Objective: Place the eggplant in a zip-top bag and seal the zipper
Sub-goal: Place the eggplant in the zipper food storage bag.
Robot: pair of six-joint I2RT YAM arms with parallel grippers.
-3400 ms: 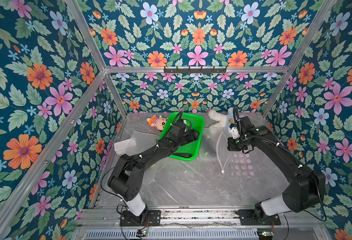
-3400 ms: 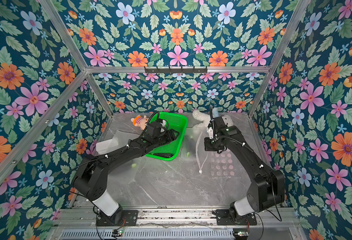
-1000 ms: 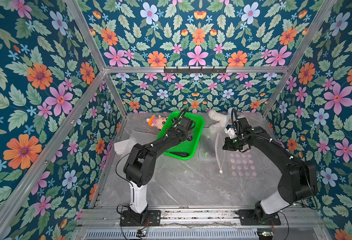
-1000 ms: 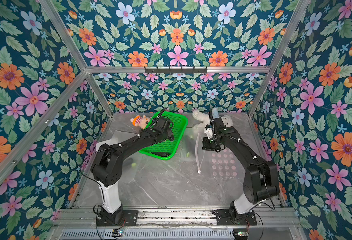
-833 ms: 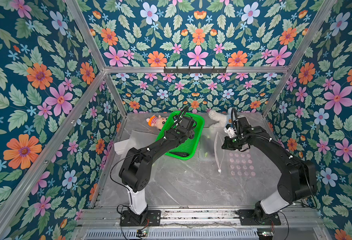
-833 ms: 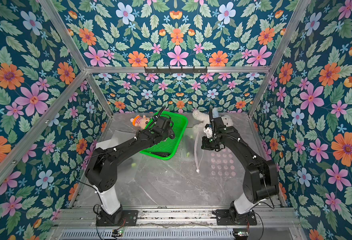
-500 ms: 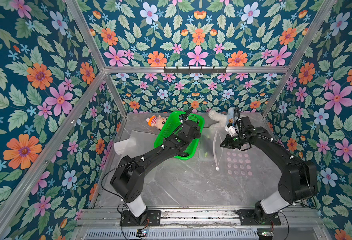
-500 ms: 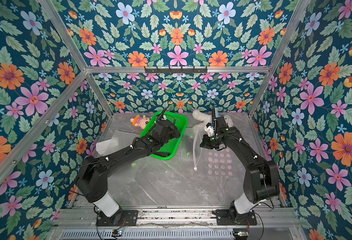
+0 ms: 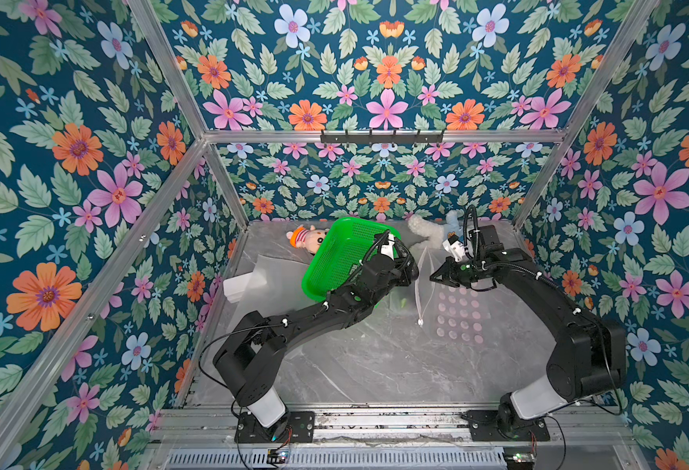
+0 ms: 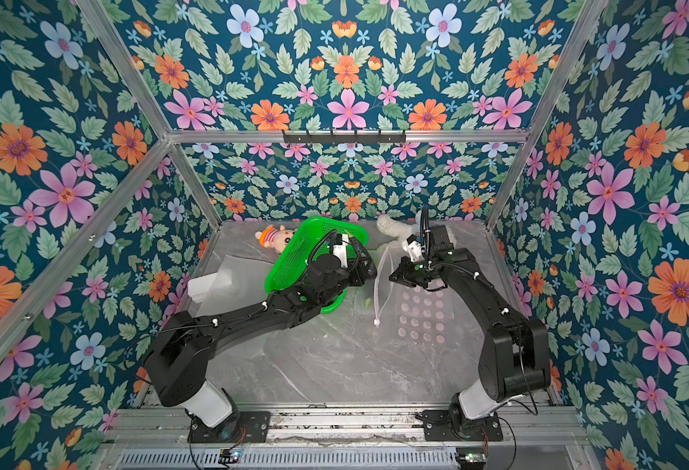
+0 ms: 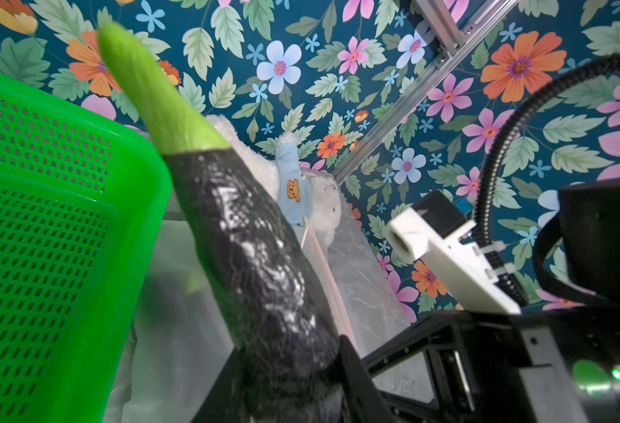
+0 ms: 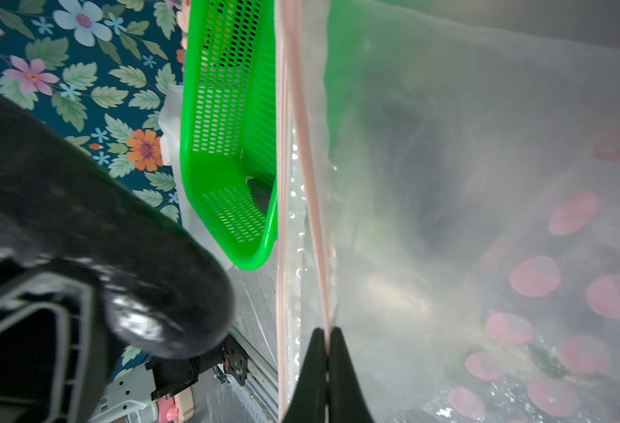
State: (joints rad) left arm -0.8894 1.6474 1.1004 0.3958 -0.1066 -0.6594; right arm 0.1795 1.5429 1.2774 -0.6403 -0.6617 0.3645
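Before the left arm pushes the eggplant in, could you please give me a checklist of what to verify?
1. Hold of the left gripper on the eggplant: ok, closed round its thick end.
2. Hold of the right gripper on the zipper: ok, shut on one pink strip, holding it up.
3. Mouth of the zip-top bag wide enough: cannot tell; the two strips stand apart, but narrowly.
4. Green basket clear of the path: not ok, tipped up close beside the mouth.
5. Slider out of the way: ok, at the strip's near end, away from the grip.
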